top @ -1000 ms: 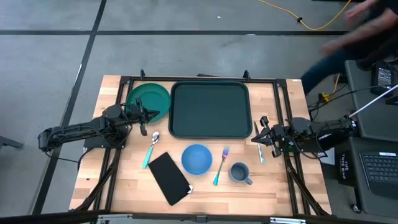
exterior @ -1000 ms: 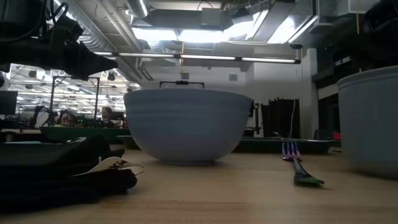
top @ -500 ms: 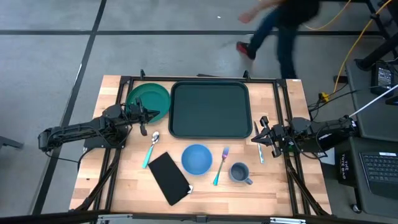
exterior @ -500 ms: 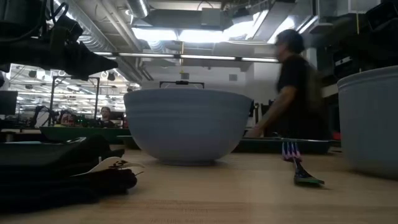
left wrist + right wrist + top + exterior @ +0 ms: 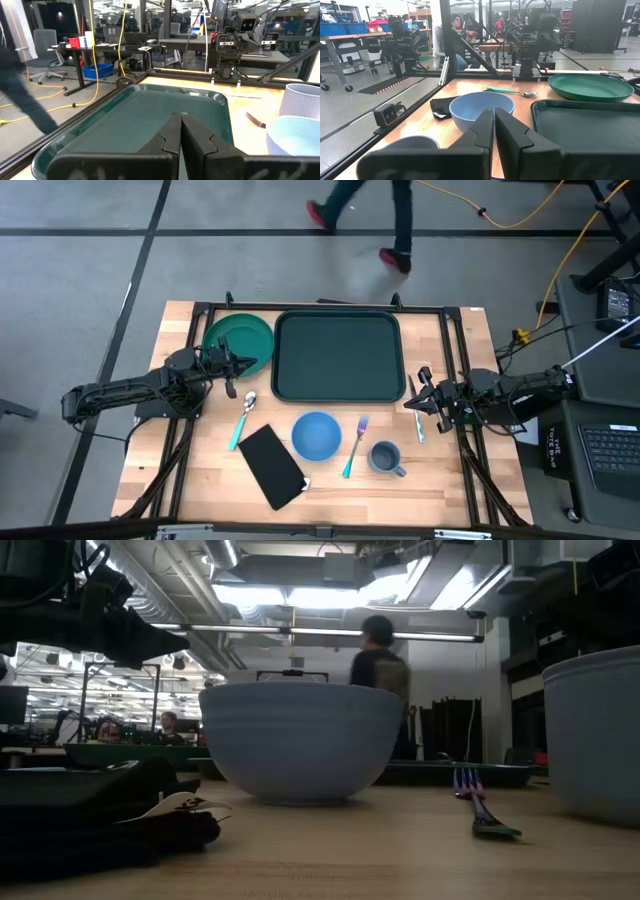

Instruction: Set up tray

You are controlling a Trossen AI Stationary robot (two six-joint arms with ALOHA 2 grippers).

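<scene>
The dark green tray (image 5: 338, 356) lies flat at the middle of the table's far side and also shows in the left wrist view (image 5: 150, 115) and right wrist view (image 5: 585, 125). The round green plate (image 5: 240, 340) sits at the tray's left. My left gripper (image 5: 234, 366) is shut and hovers by the plate's near edge, touching nothing. My right gripper (image 5: 424, 396) is shut too, just off the tray's right near corner, above a slim utensil (image 5: 415, 420).
Near the tray lie a blue bowl (image 5: 317, 436), a fork (image 5: 354, 446), a grey mug (image 5: 385, 458), a teal-handled spoon (image 5: 243, 421) and a black napkin (image 5: 272, 466). A black frame rails the table. A person (image 5: 365, 210) walks beyond the far edge.
Both arms and all table things have kept still. A person has walked past beyond the table's far edge, from the right toward the left.
</scene>
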